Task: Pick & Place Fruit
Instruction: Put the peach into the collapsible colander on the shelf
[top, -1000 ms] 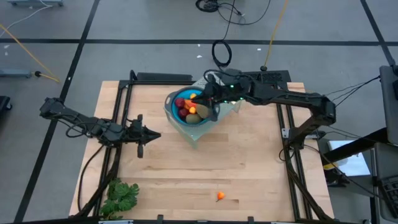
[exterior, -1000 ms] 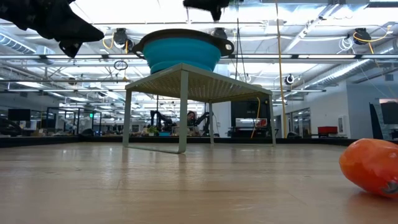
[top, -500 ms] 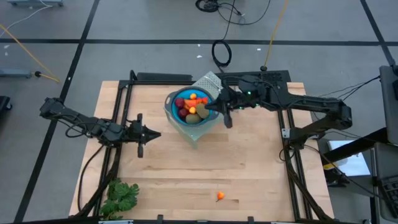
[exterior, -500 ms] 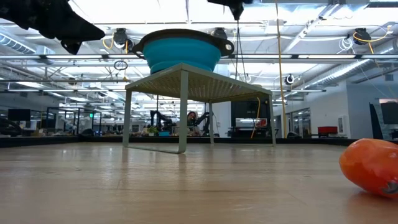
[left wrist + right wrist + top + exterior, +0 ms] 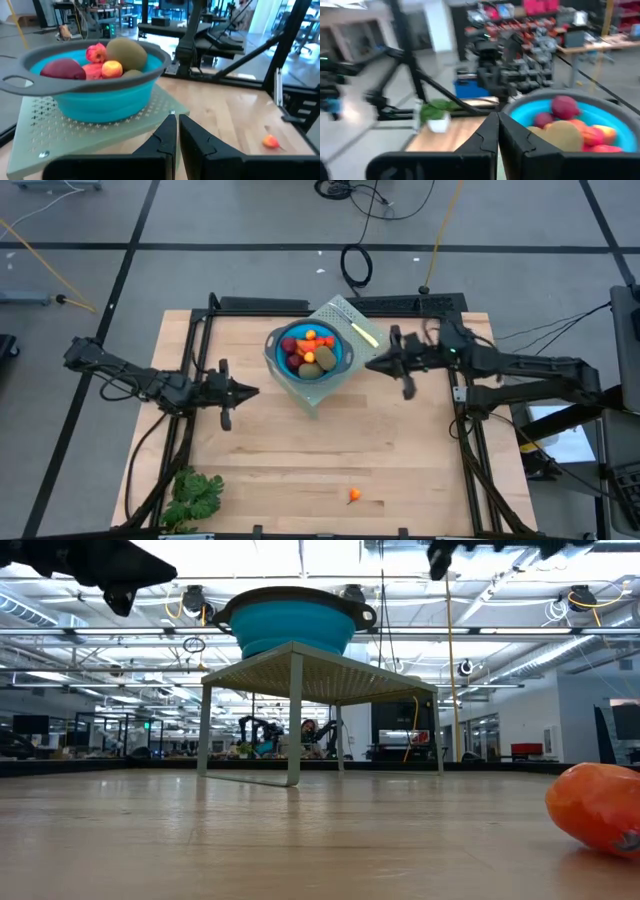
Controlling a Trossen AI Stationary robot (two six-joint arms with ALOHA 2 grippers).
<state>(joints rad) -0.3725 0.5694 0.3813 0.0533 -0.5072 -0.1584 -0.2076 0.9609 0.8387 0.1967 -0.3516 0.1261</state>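
High view: fruit (image 5: 311, 352) heaped in bowl (image 5: 274, 358), axes unclear; both arms' fingers together, empty.

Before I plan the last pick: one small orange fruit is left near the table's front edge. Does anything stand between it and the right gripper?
Nothing visible does. The right gripper, shut, hangs beside the blue bowl on its stand. From there to the small orange fruit, the high view shows only bare table.

No legible text, label, brand, number or sign appears in any view; the shelving and equipment in the room beyond the table carry only marks too blurred to read.
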